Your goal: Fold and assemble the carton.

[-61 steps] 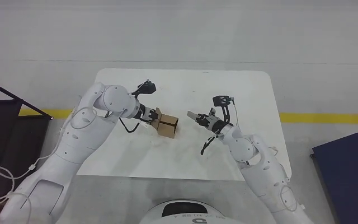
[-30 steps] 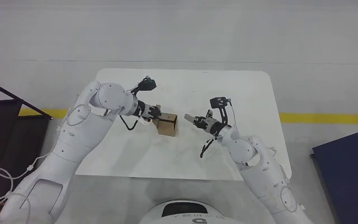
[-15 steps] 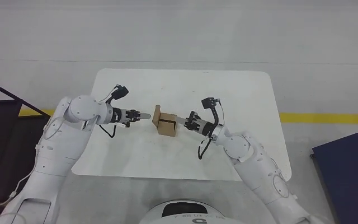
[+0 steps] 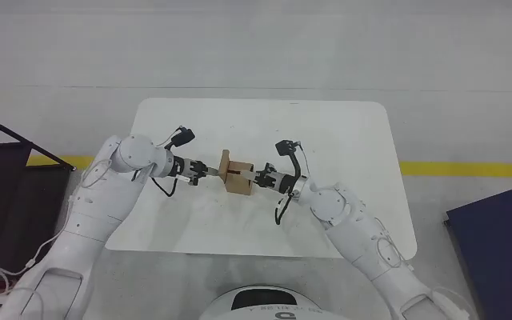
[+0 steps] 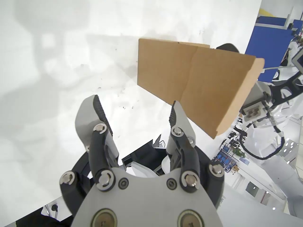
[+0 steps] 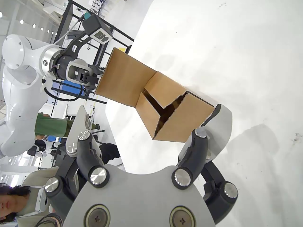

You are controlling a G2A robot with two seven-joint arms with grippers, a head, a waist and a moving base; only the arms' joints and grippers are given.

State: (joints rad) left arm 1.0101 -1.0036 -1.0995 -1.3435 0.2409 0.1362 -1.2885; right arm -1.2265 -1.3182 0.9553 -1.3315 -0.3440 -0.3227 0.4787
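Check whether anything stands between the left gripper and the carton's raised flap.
Nothing visible does. The left gripper is open and faces the raised flap of the carton, with only bare table between them. The right gripper, also open, is at the carton's opposite side, out of that path.

The plain brown cardboard carton (image 4: 238, 177) was an even tan all over, unprinted, dark only in its open seams. The flat white bench (image 4: 336, 136) showed a few faint grey scuffs. My left tool (image 5: 135, 101) was silver with black links and black ribbed pads (image 5: 102, 112); my right tool (image 6: 149, 108) wore the same silver and black. The pale grey floor (image 4: 240, 48) carried one yellow stripe (image 4: 456, 168).
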